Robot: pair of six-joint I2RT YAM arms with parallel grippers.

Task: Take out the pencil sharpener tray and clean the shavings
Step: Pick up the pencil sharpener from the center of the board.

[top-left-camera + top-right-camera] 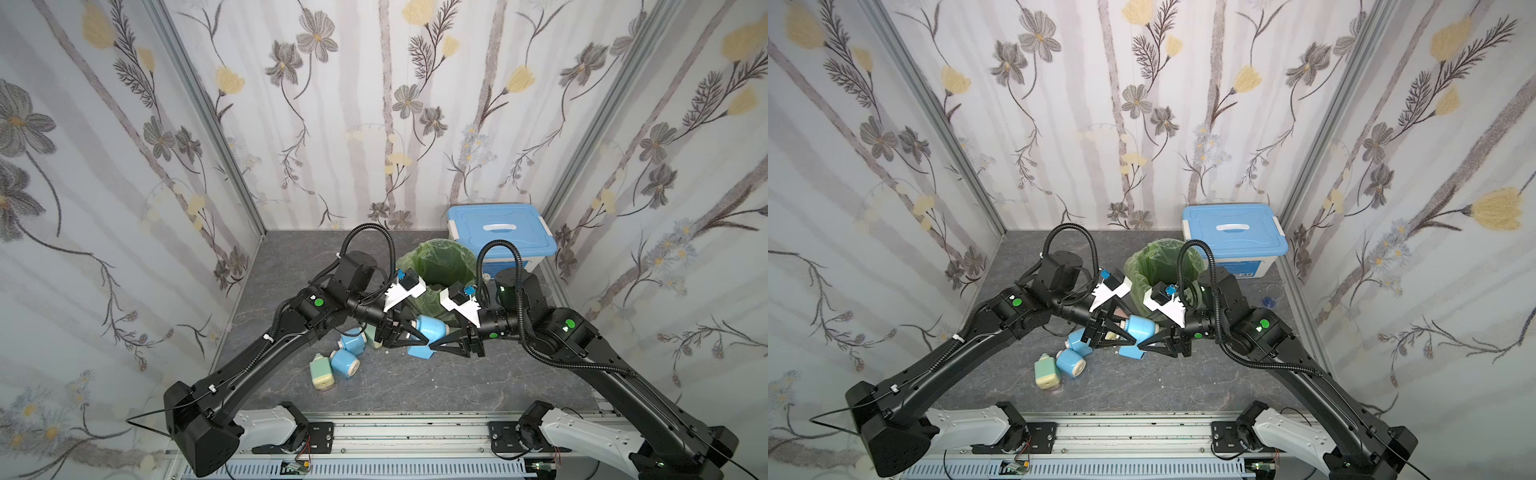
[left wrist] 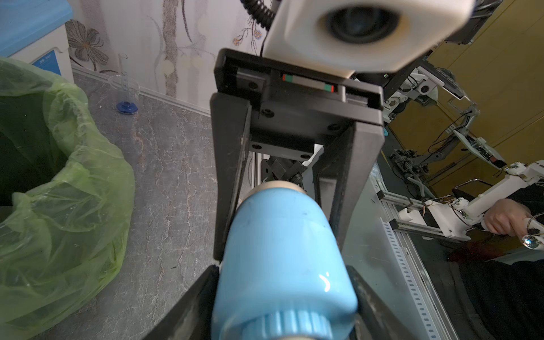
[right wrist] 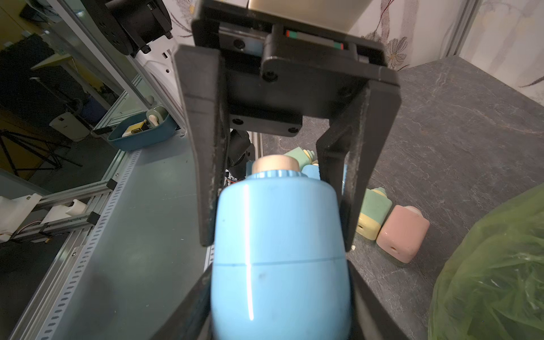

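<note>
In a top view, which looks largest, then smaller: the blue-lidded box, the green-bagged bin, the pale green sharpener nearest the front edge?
1. blue-lidded box
2. green-bagged bin, though the arms hide part of it
3. pale green sharpener, clearly smallest

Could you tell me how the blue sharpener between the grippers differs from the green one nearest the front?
The blue sharpener is rounded, the green sharpener boxier. The blue is gripped between the left gripper and right gripper; the green lies loose on the table. Both have a cream end.
</note>
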